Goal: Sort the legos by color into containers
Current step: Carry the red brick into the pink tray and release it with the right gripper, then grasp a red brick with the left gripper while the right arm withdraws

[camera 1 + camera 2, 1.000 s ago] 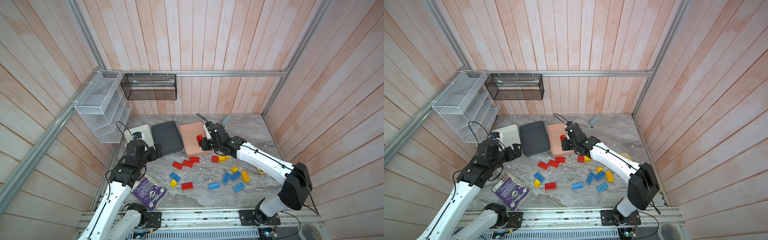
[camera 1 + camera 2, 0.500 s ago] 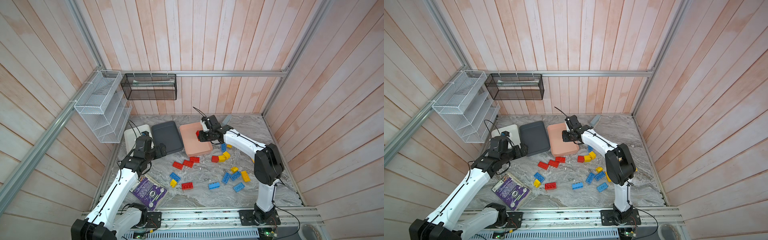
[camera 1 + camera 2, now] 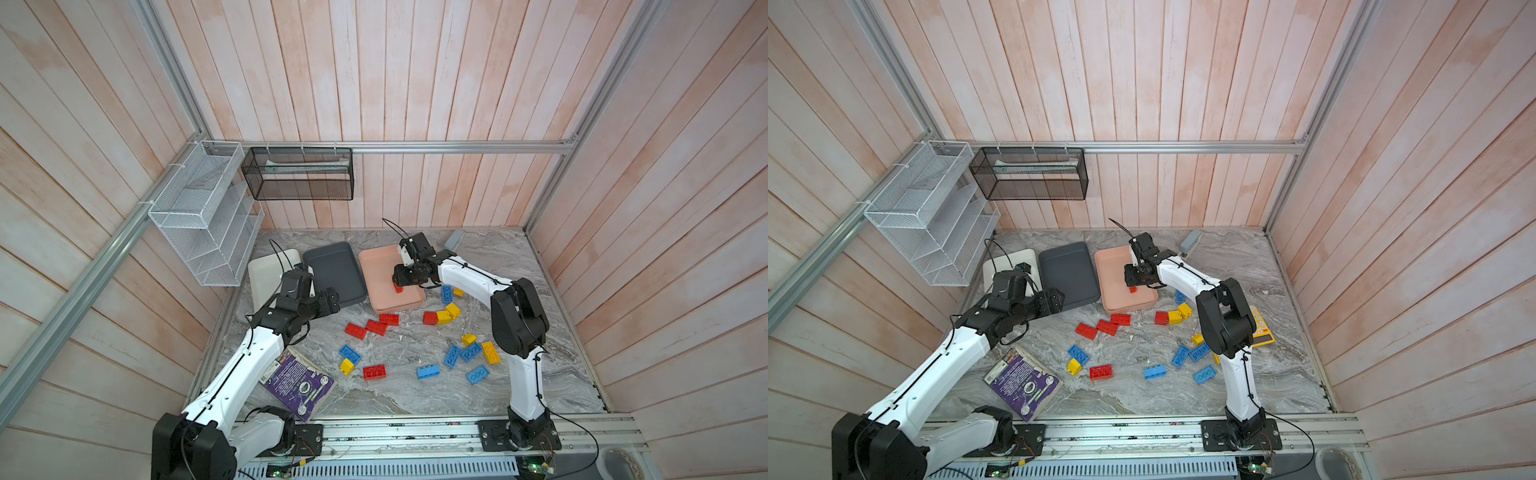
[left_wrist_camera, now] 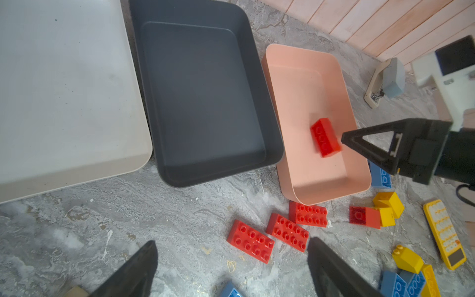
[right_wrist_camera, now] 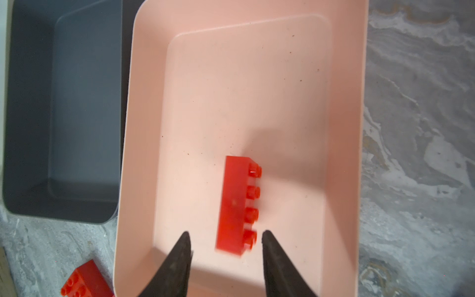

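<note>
The right jaws are hovering partly open, gripping nothing, over the pink tray [image 5: 231, 90] near the desk's back edge, a blurred red lego [image 5: 236, 205] loose inside it, while the left jaws are hanging wide open, empty.

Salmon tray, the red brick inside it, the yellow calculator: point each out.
Salmon tray [image 5: 344, 102]: right wrist view, bare inner side wall.
Red brick [image 5: 232, 205]: right wrist view, smooth side face.
Yellow calculator [image 4: 442, 228]: left wrist view, keypad.
</note>
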`<state>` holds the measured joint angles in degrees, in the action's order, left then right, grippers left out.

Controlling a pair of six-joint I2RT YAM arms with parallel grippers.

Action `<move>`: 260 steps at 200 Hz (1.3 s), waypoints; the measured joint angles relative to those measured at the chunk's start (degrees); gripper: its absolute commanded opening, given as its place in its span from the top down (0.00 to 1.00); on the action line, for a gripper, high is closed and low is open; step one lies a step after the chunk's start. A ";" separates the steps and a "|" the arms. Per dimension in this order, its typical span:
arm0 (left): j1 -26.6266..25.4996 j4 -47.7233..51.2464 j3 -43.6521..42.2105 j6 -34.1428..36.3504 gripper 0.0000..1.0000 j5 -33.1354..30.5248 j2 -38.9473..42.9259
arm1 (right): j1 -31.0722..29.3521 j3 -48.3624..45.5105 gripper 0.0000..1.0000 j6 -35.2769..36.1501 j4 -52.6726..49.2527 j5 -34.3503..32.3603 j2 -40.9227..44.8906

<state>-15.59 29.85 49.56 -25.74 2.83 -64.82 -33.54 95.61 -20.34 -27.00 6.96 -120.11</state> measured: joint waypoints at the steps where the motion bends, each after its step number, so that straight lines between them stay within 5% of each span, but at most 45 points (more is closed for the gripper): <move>1: -0.13 0.04 0.02 0.02 0.08 -0.13 0.00 | 0.00 0.00 0.43 0.20 0.00 0.00 0.00; 58: -5.11 2.60 0.37 0.74 0.12 -1.29 -0.13 | 0.00 -5.95 0.34 0.55 1.70 -1.07 7.06; 119: -10.60 7.15 3.06 5.70 0.00 -0.22 -5.88 | 0.00 -35.26 0.13 1.14 15.98 0.59 35.15; 195: -12.72 8.24 3.54 9.99 0.00 -1.97 -13.75 | 0.00 -62.90 0.12 0.13 34.34 3.89 59.28; 260: -14.47 8.76 9.03 11.65 0.00 -2.67 -21.64 | 0.00 -68.59 0.12 -0.02 40.61 0.22 63.49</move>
<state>-30.06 38.61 58.59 -14.09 0.16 -86.46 -33.54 27.03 -20.36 13.61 7.18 -56.62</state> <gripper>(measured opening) 0.998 0.878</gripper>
